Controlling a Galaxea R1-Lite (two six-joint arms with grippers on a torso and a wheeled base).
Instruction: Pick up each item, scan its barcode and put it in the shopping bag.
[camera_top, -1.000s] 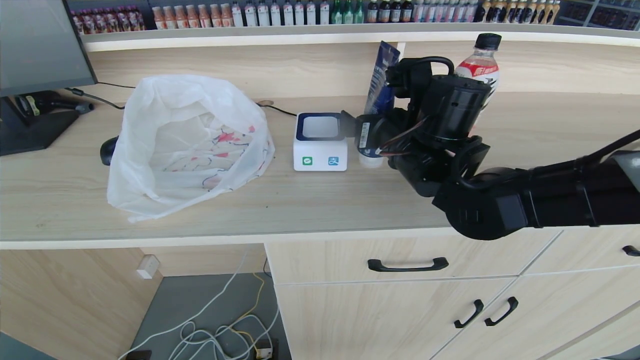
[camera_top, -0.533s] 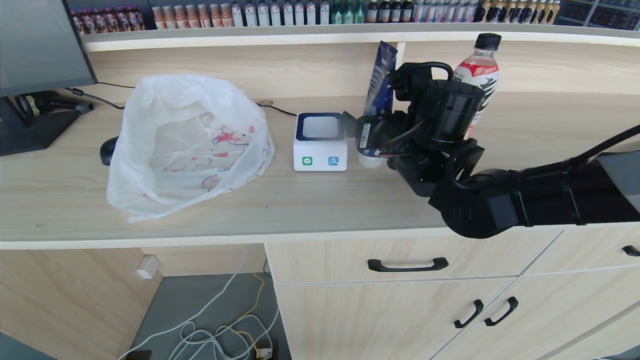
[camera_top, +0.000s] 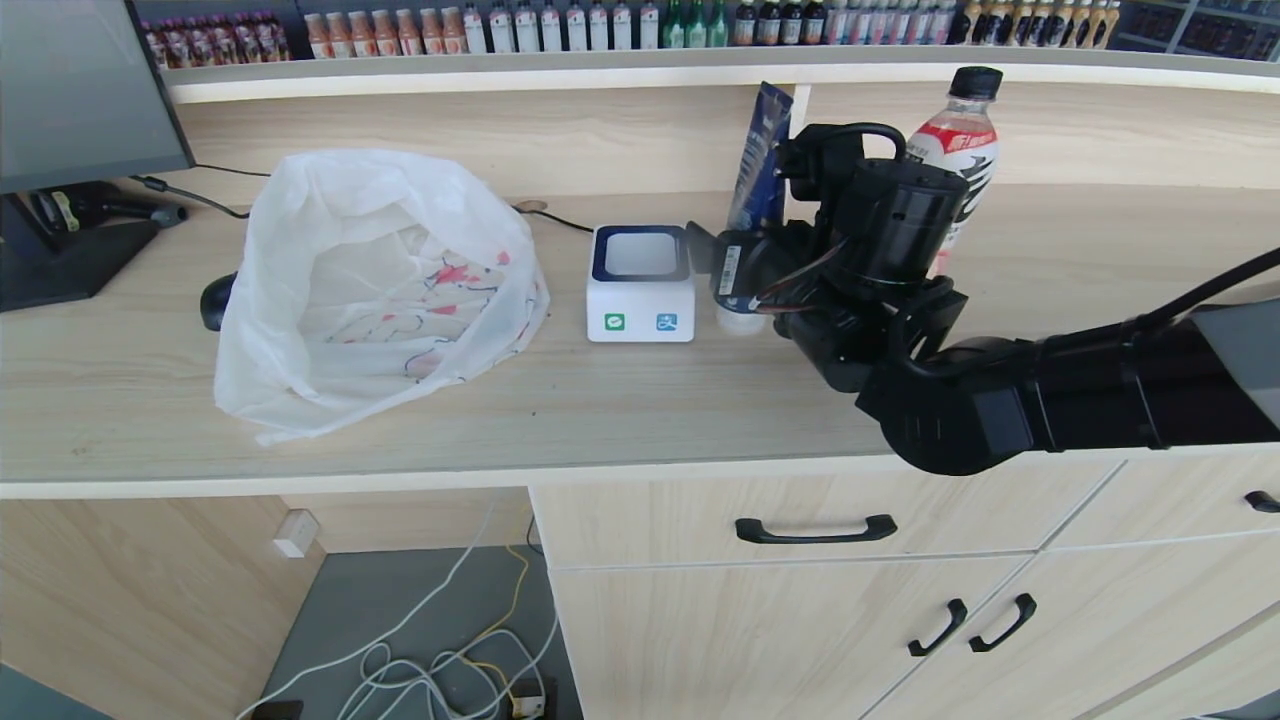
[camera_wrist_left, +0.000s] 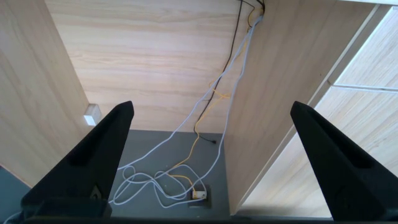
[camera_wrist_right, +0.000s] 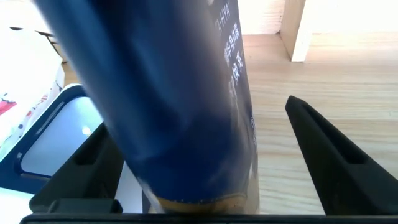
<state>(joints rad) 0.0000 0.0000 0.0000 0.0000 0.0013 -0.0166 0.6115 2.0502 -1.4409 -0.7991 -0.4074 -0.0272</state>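
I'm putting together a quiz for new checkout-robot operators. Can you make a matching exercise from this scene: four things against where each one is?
Things
1. white plastic shopping bag
2. white square scanner box with dark blue top
3. dark blue tube
4. plastic drink bottle with black cap

Places
A. between the fingers of the open right gripper
B. at the back of the wooden counter, behind the right arm
C. on the counter's left part, mouth open
D. mid-counter, between bag and tube

Pairs: 1-C, 2-D, 3-A, 4-B

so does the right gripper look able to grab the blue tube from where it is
Likely yes: the right gripper sits open around the upright blue tube beside the scanner, with nothing between fingers and tube.
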